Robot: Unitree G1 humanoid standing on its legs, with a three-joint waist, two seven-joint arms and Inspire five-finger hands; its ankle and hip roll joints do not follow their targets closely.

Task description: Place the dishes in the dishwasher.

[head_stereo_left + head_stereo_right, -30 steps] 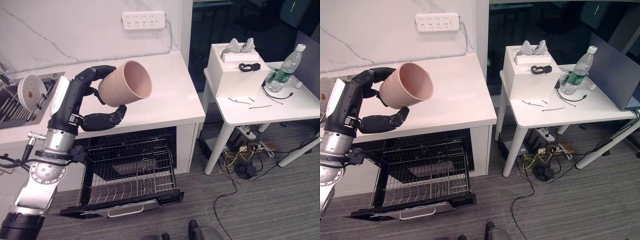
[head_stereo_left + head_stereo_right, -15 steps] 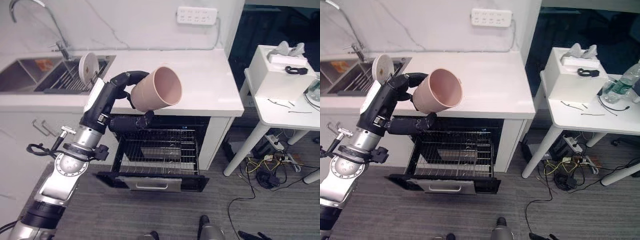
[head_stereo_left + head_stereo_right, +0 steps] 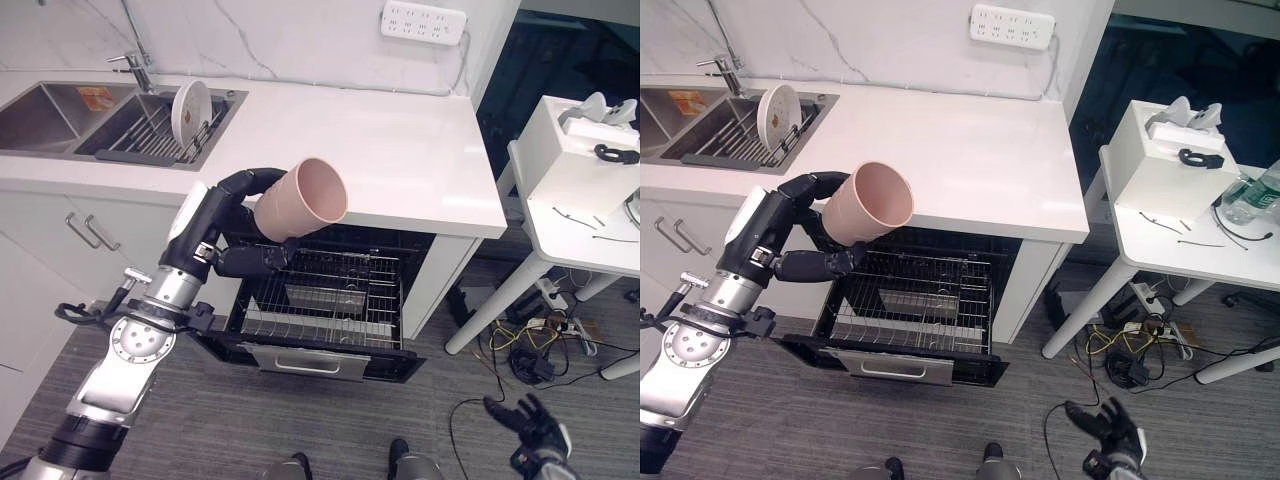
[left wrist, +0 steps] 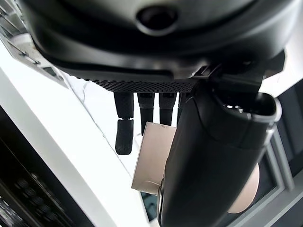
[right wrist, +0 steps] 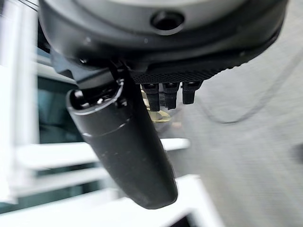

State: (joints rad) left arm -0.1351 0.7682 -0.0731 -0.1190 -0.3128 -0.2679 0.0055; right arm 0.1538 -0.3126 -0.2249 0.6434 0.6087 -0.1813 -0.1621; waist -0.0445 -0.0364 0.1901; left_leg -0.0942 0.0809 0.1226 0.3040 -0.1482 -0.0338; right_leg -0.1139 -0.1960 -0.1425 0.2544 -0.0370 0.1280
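In the middle left of the left eye view, the left hand [image 3: 232, 225] holds a pink cup [image 3: 300, 200] on its side, fingers curled over the top of the cup's base end and the thumb pressed in from below, so the cup is pinched between them with its open mouth facing the right of the frame. The cup hangs in the air at the front edge of the white surface [image 3: 400, 160], above the pulled-out dishwasher rack [image 3: 325, 300], and touches neither. The right hand [image 3: 530, 425] shows at the lower right of the frame, low over the floor, its fingers spread and holding nothing. In the upper left a white plate [image 3: 190, 107] stands on edge in the sink rack [image 3: 150, 135], not yet moved to the dishwasher. The main risk from here seems to be the grip: the hand clasps only the closed end of a smooth, tapering cup, so a quick tilt on the way down could let it slide out and drop onto the wire rack or the open door. The cup's rim also sits close to the surface's front edge, so lowering without first drawing it outward could knock it there. Set down on its side, it would probably roll between the tines instead of standing mouth down.
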